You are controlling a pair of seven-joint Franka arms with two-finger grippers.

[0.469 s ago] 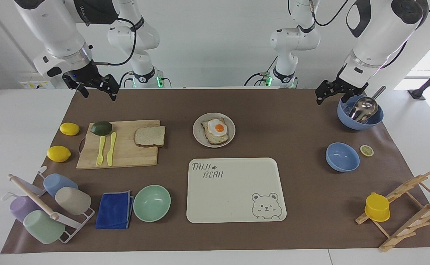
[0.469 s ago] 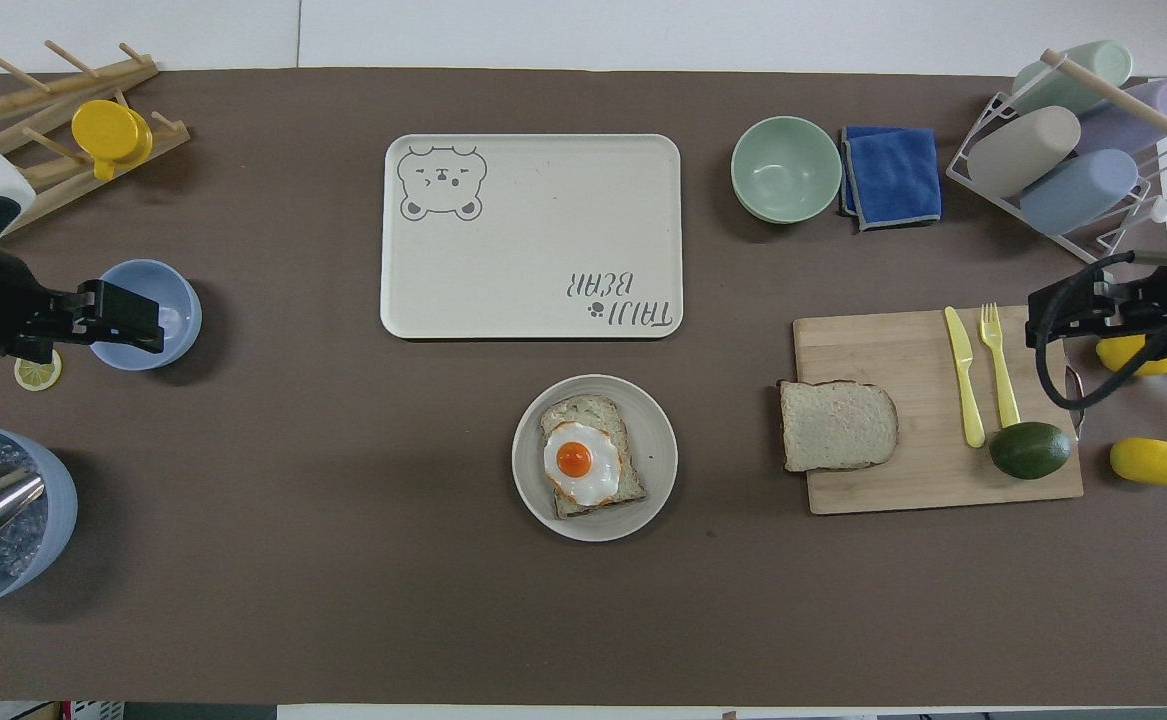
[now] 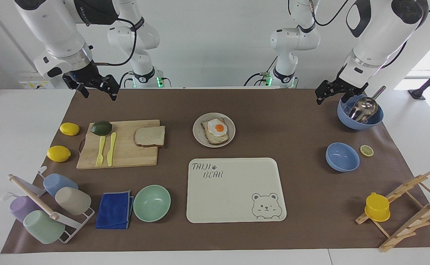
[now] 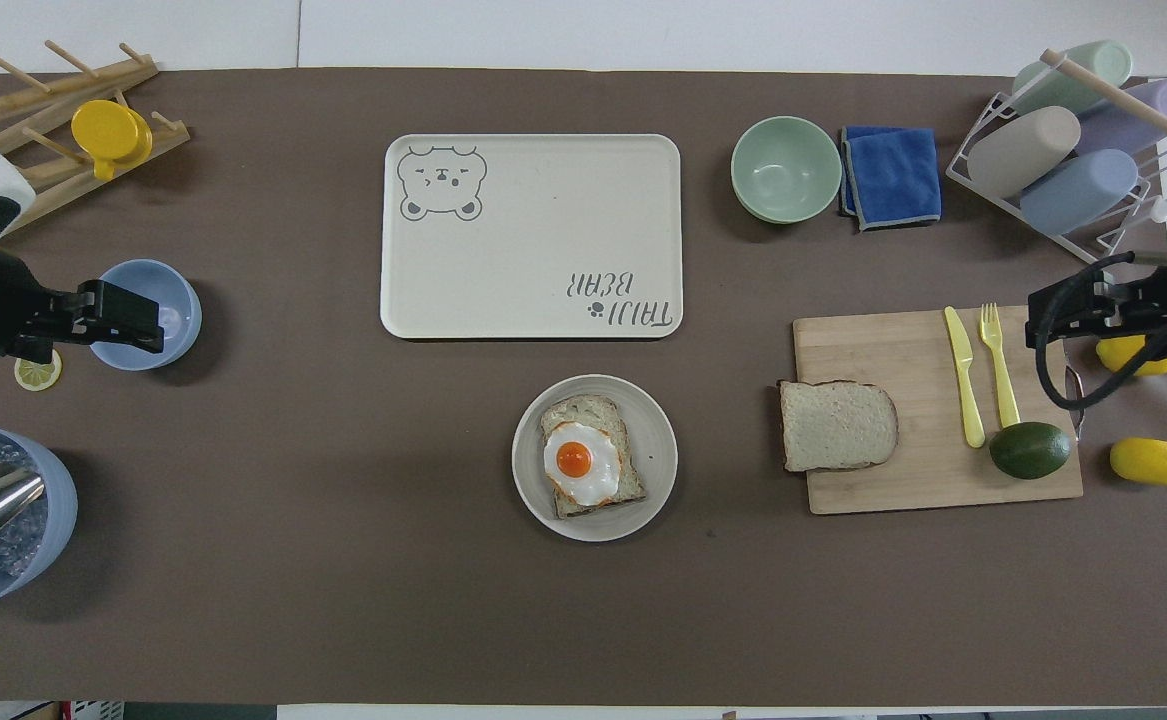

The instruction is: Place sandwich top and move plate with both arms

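Bread slice (image 3: 149,136) lies flat on the board (image 3: 126,154), at the board's end toward the plate, untouched. Plate (image 3: 200,137) sits mid-desk, between board and blue bowl (image 3: 342,157), just nearer the robots than the tray (image 3: 233,198); it carries toast with a fried egg (image 3: 216,127).

Right gripper (image 3: 96,87) hangs high in the air over the board's handle end; jaws spread, nothing held. Left gripper (image 3: 333,95) hangs high up by the small blue bowl at the left arm's end; jaws spread, nothing held.
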